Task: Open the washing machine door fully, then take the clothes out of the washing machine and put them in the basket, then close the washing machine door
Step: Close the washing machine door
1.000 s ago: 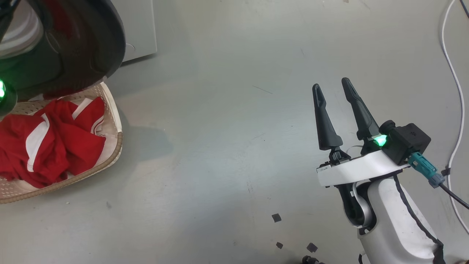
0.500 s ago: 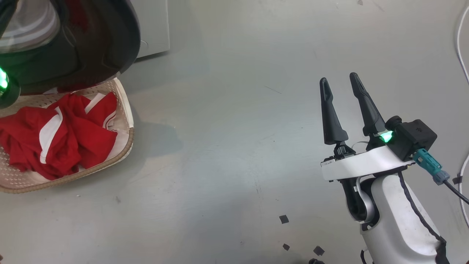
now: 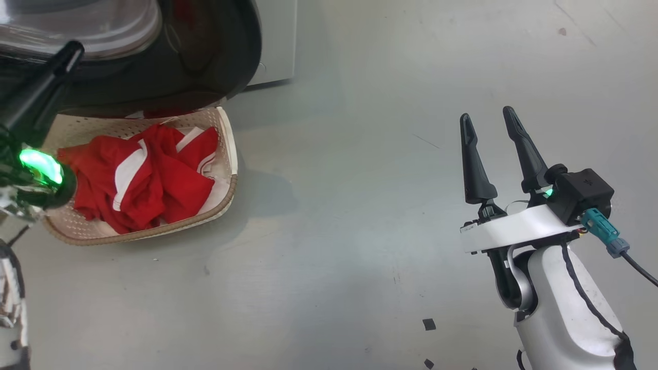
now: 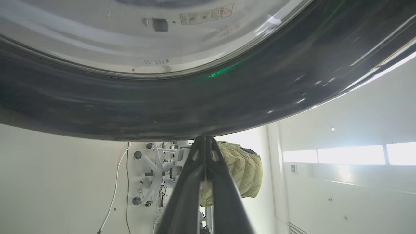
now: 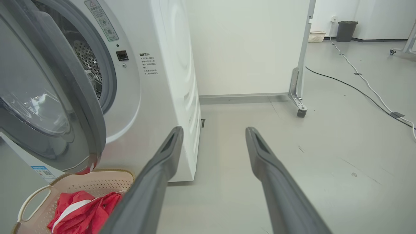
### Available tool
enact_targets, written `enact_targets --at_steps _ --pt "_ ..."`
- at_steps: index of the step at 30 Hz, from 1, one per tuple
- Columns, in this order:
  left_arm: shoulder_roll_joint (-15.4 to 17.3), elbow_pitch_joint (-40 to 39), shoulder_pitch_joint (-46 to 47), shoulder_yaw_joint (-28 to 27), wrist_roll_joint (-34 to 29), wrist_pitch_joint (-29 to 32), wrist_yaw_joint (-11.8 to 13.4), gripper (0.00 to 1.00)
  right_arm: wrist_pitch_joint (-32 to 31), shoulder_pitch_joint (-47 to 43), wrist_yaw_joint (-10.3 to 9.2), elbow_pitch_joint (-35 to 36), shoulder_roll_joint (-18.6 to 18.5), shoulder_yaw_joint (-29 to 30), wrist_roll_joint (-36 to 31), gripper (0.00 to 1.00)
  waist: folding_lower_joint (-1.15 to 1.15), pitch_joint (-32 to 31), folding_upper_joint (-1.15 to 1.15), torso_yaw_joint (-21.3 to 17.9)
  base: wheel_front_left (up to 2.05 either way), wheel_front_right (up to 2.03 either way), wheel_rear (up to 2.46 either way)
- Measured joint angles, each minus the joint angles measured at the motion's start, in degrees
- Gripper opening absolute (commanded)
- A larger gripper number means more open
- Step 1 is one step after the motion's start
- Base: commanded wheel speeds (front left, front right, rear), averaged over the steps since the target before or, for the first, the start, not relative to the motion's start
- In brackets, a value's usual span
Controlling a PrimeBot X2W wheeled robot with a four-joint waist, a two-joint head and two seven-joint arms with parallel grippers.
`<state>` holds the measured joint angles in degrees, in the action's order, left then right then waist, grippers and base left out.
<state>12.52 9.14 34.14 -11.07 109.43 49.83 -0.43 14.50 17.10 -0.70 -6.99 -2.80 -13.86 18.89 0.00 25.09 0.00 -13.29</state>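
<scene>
So: washing machine door (image 3: 205,67) partly open, glossy black rim around clear bulging glass, hanging over the basket (image 3: 226,154) where the red white-striped clothes (image 3: 149,180) lie bunched. Left claw (image 4: 205,139) pinched shut, tips at the rim's edge; right claw (image 3: 487,114) spread wide, empty, above the floor (image 3: 334,205).

The right gripper (image 5: 214,130) had its two dark fingers spread wide apart above the grey floor (image 5: 325,156), with nothing between them. To their left the white washing machine (image 5: 169,81) had its door (image 5: 87,107) swung outward, the steel drum (image 5: 86,61) visible behind it. Below the door sat the cream basket (image 5: 97,182) with the red-and-white clothes (image 5: 81,208) inside.
</scene>
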Motion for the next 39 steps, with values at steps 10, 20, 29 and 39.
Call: enact_targets --at_steps 10,20,29,39 --pt "-5.45 -0.47 -9.79 -1.48 -0.03 -2.12 -5.69 0.45 0.0 -1.65 0.05 -1.74 -1.31 1.57 -1.41 1.0 0.0 -3.0 0.0 5.65 0.0 0.0 0.0" --pt "-8.36 -1.68 -17.77 -2.99 -5.12 -7.28 -6.45 1.0 0.01 -3.97 0.6 -3.09 -1.6 2.2 -1.87 1.0 0.0 -6.42 0.0 10.44 0.0 0.0 0.0" --pt "-9.9 -4.7 -24.15 -5.21 -11.45 -14.64 -6.45 1.0 0.01 -6.34 1.14 -4.59 -1.56 2.33 -1.91 1.0 0.0 -10.35 0.0 13.66 0.0 0.0 0.0" --pt "-9.93 -14.17 -26.87 -4.75 -28.0 -26.55 -6.45 1.0 0.01 -7.37 1.64 -5.28 -1.25 2.46 -1.91 1.0 0.0 -14.24 0.0 14.82 0.0 0.0 0.0"
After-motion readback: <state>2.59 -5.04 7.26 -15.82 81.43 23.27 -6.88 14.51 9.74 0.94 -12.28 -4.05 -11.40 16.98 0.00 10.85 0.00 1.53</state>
